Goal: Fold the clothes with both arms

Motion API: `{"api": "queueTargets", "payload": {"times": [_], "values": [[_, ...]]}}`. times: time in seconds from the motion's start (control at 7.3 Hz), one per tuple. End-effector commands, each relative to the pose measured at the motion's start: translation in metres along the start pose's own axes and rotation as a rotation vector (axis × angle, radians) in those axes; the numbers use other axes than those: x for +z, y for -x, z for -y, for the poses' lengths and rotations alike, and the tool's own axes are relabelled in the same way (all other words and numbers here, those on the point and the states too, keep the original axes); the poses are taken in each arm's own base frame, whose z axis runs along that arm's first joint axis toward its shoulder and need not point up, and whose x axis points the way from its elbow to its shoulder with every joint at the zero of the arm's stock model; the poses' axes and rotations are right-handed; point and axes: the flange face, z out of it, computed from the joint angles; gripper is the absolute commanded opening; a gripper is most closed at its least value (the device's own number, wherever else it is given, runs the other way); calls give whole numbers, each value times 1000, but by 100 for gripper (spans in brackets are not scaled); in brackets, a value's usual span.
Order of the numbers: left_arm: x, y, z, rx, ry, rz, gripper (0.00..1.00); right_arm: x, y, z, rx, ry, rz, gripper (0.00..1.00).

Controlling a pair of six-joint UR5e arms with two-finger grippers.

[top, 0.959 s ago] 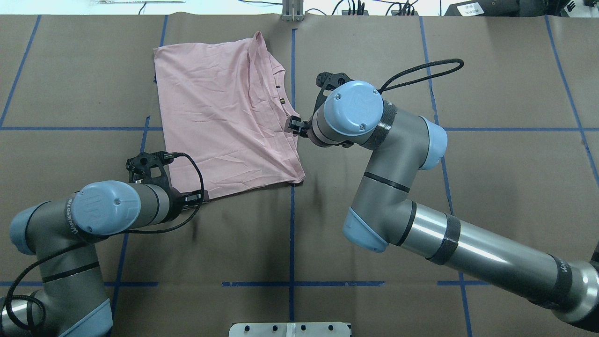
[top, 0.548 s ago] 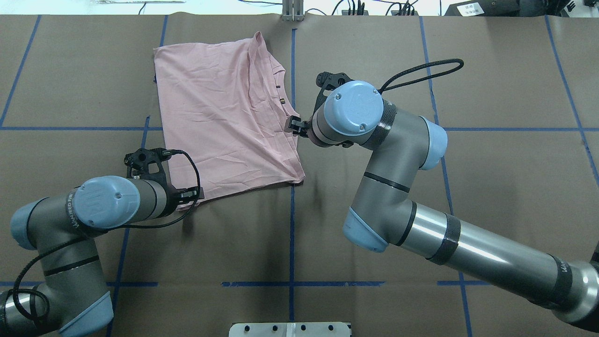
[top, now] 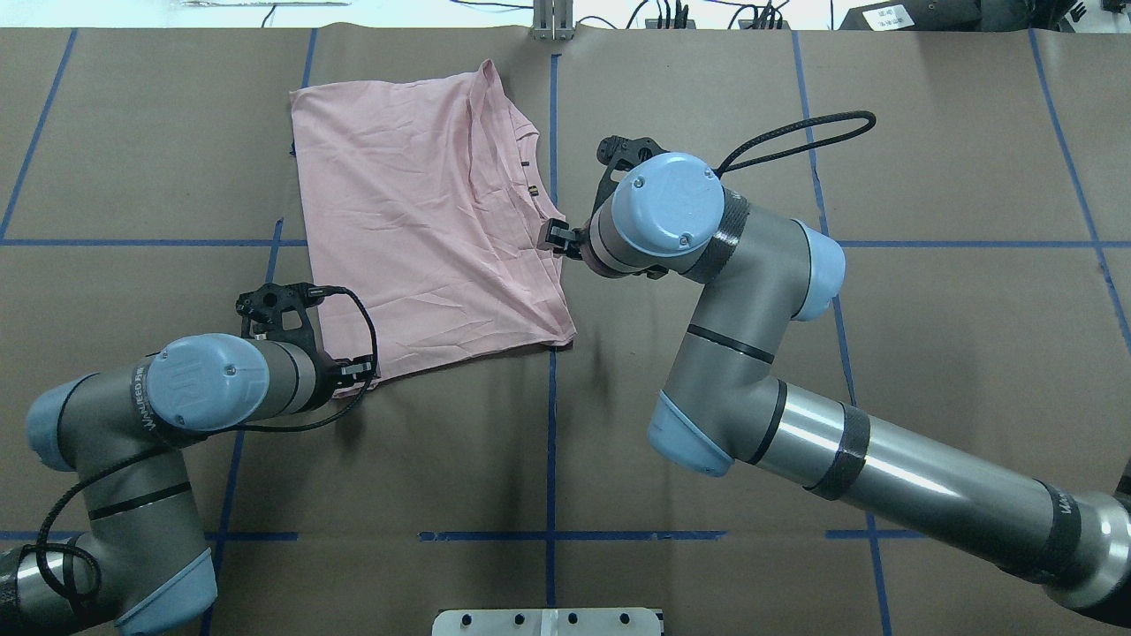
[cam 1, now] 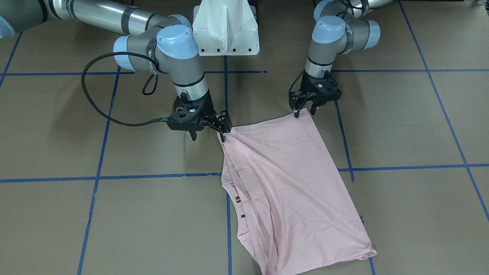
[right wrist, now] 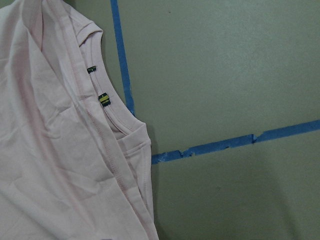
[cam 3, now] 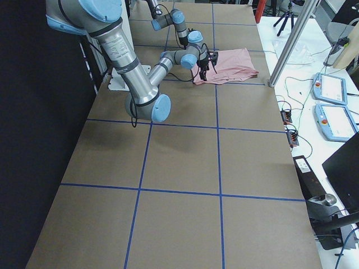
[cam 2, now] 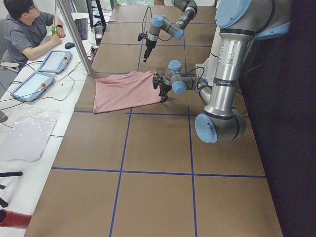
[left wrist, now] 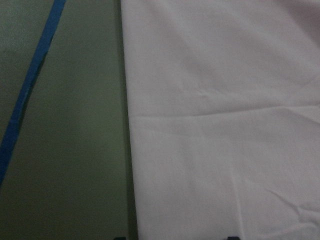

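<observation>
The pale pink T-shirt [top: 424, 221] lies folded and flat on the brown table, its collar and small tags [right wrist: 103, 99] toward the centre tape line. My left gripper [top: 358, 371] is open at the shirt's near-left corner. In the left wrist view the shirt [left wrist: 225, 125] has its edge running between the fingertips. The front view shows the left gripper [cam 1: 304, 112] low over that corner. My right gripper [cam 1: 208, 136] is open, with one finger [cam 1: 223, 133] hovering above the shirt [cam 1: 290, 183] at its other near corner. The shirt's print is hidden.
Blue tape lines [top: 550, 442] grid the table. The white pedestal base [cam 1: 225, 30] stands between the arms. A person [cam 2: 29, 34] sits at a side desk with tablets beyond the table's far edge. A metal post [cam 3: 291, 39] stands near the shirt's far side.
My left arm has shifted a little, drawing its gripper slightly left along the shirt's near corner. The right arm and the shirt have not moved.
</observation>
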Motion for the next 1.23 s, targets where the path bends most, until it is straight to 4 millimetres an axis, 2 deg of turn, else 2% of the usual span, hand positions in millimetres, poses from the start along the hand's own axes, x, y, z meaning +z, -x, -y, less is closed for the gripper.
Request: {"api": "queueTargets", "payload": {"times": [0.0,0.14,0.27,0.41,0.69,0.96,1.1], "values": [[0,0,-1,3,1,0,0,2,-1,0,1,1,-5,95],[-2,-1,0,2,-1,-6,0,2,1,-2,21,1,-3,90],[-7,-4,1,1,-1,-17,0,4,2,-3,130,4,-8,69],[-9,-4,2,0,-3,-20,0,9,19,-2,157,7,-12,63],[-14,-6,3,0,-7,-29,0,34,47,-14,196,26,-46,67],[-19,-9,3,0,-9,-39,0,53,52,-42,181,53,-85,74],[-20,-9,3,0,-10,-41,0,57,52,-50,177,59,-113,74]]}}
